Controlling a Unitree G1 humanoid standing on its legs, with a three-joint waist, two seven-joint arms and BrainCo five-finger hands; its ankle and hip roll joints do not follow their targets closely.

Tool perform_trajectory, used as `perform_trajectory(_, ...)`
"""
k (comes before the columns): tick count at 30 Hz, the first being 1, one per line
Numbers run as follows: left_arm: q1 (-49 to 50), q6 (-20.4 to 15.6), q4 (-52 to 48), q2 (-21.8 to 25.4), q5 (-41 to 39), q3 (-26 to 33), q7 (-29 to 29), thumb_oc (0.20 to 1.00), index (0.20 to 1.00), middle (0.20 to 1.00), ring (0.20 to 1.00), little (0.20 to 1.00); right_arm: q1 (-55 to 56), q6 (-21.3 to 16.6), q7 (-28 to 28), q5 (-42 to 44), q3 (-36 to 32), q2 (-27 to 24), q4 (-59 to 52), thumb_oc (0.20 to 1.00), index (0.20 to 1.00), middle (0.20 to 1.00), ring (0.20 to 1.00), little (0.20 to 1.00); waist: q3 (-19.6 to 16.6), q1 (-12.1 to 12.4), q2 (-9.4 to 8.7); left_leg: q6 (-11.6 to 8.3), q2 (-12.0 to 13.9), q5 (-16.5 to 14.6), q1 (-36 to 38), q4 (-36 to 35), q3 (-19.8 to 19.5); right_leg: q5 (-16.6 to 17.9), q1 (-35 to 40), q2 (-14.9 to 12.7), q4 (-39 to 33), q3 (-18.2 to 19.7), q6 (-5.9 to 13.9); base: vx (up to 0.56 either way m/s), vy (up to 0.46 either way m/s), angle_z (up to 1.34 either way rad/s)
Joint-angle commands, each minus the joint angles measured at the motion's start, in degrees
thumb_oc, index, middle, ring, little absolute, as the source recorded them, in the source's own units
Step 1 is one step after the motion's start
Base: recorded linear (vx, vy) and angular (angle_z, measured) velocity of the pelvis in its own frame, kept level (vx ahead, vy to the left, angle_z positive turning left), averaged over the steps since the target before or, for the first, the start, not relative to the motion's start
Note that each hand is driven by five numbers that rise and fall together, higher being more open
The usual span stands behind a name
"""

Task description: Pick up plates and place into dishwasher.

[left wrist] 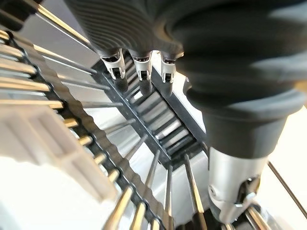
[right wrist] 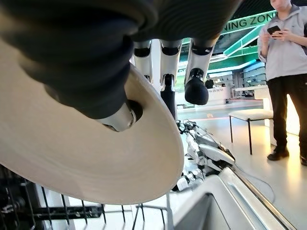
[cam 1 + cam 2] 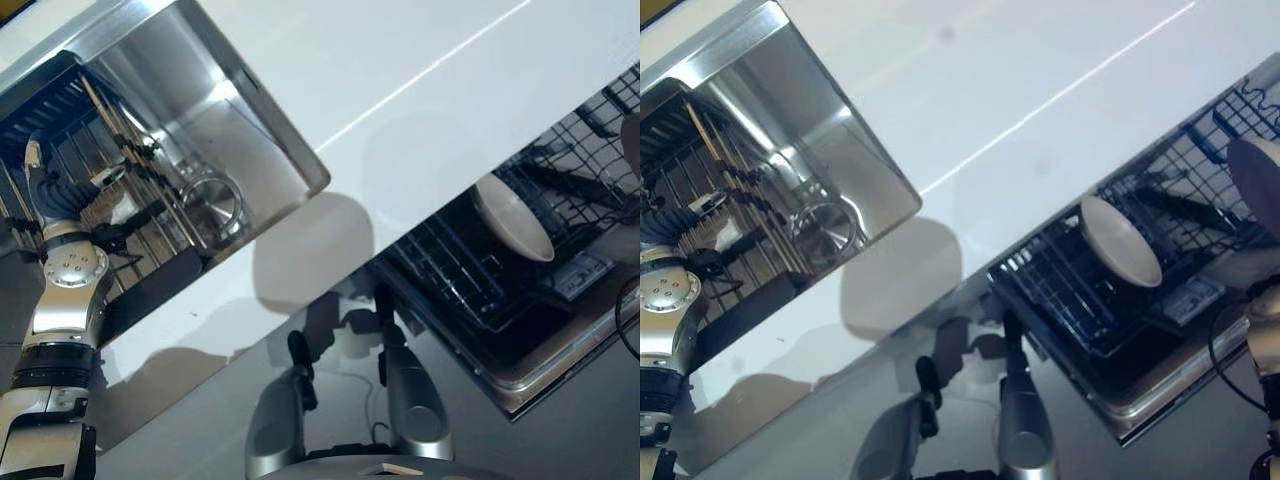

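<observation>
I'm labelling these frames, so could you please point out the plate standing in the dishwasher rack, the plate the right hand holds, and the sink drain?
Racked plate (image 3: 515, 220), left eye view, middle of its face.
Held plate (image 2: 91, 167), right wrist view, broad underside.
Sink drain (image 3: 210, 198), left eye view, its round ring.

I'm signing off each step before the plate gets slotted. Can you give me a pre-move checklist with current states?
1. Right hand grips a plate: ok, thumb and fingers pinch it.
2. Dishwasher rack pulled out: ok.
3. Free slot beside the bowl standing in the rack: cannot tell.
4. Left hand away from the dishwasher: ok, it is over the drying rack in the sink.
5. Person away from the rack: ok, standing back.
</observation>
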Motion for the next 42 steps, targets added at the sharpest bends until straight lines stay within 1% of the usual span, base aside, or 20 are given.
perform_trajectory(1,-0.4,-3.2,2.4,-3.8,0.8,-1.3,2.2,1.000,1.000,1.000,1.000,1.000,-5.6,-1.7,-0.2,-1.6,0.3,-4.4,1.2,0.200,0.200,0.200,0.200,0.200,1.7,-1.1,0.72,4.68,-3.5,-0.5,-6.4,4.5,-0.1,-13.6,-0.9,4.0,11.0,-3.5,-1.92,-0.02,0.034,-0.04)
perform_trajectory(3,-0.6,-3.2,2.6,-3.8,0.8,-1.5,1.9,1.000,1.000,1.000,1.000,1.000,-6.3,-1.9,0.4,-1.9,0.7,-4.7,1.5,0.200,0.200,0.200,0.200,0.200,1.8,-1.1,0.89,4.66,-3.5,-0.5,-6.9,5.0,0.0,-13.6,-1.4,3.9,11.3,-3.5,-1.88,-0.02,0.006,-0.01)
perform_trajectory(8,-1.8,-2.3,2.0,-3.6,0.5,-2.7,2.4,1.000,1.000,1.000,1.000,1.000,-10.7,-2.4,2.2,-3.2,4.5,-5.4,2.0,0.200,0.200,0.200,0.200,0.200,2.8,-0.5,1.63,4.76,-4.0,-0.1,-8.2,5.1,-0.4,-13.3,-2.6,3.7,11.3,-3.3,-1.88,-0.03,0.016,-0.08)
perform_trajectory(13,-3.0,-1.9,2.1,-3.0,-0.2,-3.4,2.7,1.000,1.000,1.000,1.000,1.000,-16.3,-3.1,3.8,-5.3,9.0,-6.2,2.8,0.200,0.200,0.200,0.200,0.200,3.2,0.4,1.63,4.66,-4.2,0.3,-10.0,5.5,-1.0,-13.1,-4.1,3.7,11.5,-3.7,-1.79,-0.01,-0.002,-0.02)
perform_trajectory(17,-3.1,-1.4,1.7,-2.3,-0.6,-3.6,2.6,1.000,1.000,1.000,1.000,1.000,-18.5,-3.0,5.3,-7.4,11.3,-6.8,2.4,0.200,0.200,0.200,0.200,0.200,3.2,1.0,1.46,4.67,-4.2,0.6,-11.4,5.8,-1.5,-12.9,-5.2,3.6,11.5,-4.2,-1.77,0.00,-0.008,0.01)
perform_trajectory(21,-3.3,-1.7,1.6,-1.8,-1.0,-3.9,2.6,1.000,1.000,1.000,1.000,1.000,-21.1,-1.2,6.2,-8.4,14.1,-6.7,2.7,0.200,0.200,0.200,0.200,0.200,3.2,1.8,1.02,4.64,-4.3,0.8,-12.7,5.7,-2.1,-12.6,-6.2,3.7,11.4,-4.8,-1.61,0.00,-0.039,0.01)
perform_trajectory(24,-3.8,-2.0,1.5,-2.0,-0.7,-4.5,2.7,1.000,1.000,1.000,1.000,1.000,-22.6,0.7,7.2,-8.7,16.7,-5.2,4.4,0.200,0.200,0.200,0.200,0.200,3.2,2.5,0.79,4.61,-4.2,1.1,-14.0,5.9,-2.5,-12.5,-7.2,3.6,11.6,-5.3,-1.61,0.00,-0.012,0.00)
perform_trajectory(27,-3.9,-2.2,1.3,-2.1,-0.2,-4.8,2.9,1.000,1.000,1.000,1.000,1.000,-22.7,1.7,7.5,-9.2,17.9,-3.9,5.7,0.200,0.200,0.200,0.200,0.200,3.2,2.8,0.76,4.62,-4.2,1.3,-14.7,5.8,-2.7,-12.4,-7.8,3.5,11.6,-5.9,-1.65,0.00,-0.024,0.03)
perform_trajectory(34,-3.8,-2.8,1.3,-1.7,-0.9,-4.5,3.4,1.000,1.000,1.000,1.000,1.000,-20.9,3.9,5.1,-8.2,18.7,-2.0,8.9,0.200,0.200,0.200,0.200,0.200,3.2,3.0,1.75,4.72,-4.6,2.2,-16.3,4.8,-3.1,-12.0,-10.0,3.0,11.9,-6.7,-1.63,0.00,-0.004,0.05)
perform_trajectory(39,-3.6,-3.7,1.0,-2.9,-0.3,-5.0,3.7,1.000,1.000,1.000,1.000,1.000,-20.2,5.3,3.5,-5.9,18.6,0.1,9.3,0.200,0.200,0.200,0.200,0.200,3.2,3.0,2.34,4.81,-4.9,2.4,-17.2,4.7,-3.2,-11.8,-11.2,2.7,12.1,-6.4,-1.61,0.00,0.007,0.01)
perform_trajectory(42,-3.4,-4.2,0.4,-4.0,0.3,-5.7,4.1,1.000,1.000,1.000,1.000,1.000,-19.6,5.7,2.9,-3.4,18.3,2.4,9.5,0.200,0.200,0.200,0.200,0.200,3.2,2.8,2.75,4.89,-5.2,2.4,-17.2,4.6,-3.3,-11.9,-11.5,2.7,12.3,-5.9,-1.62,0.00,0.000,0.00)
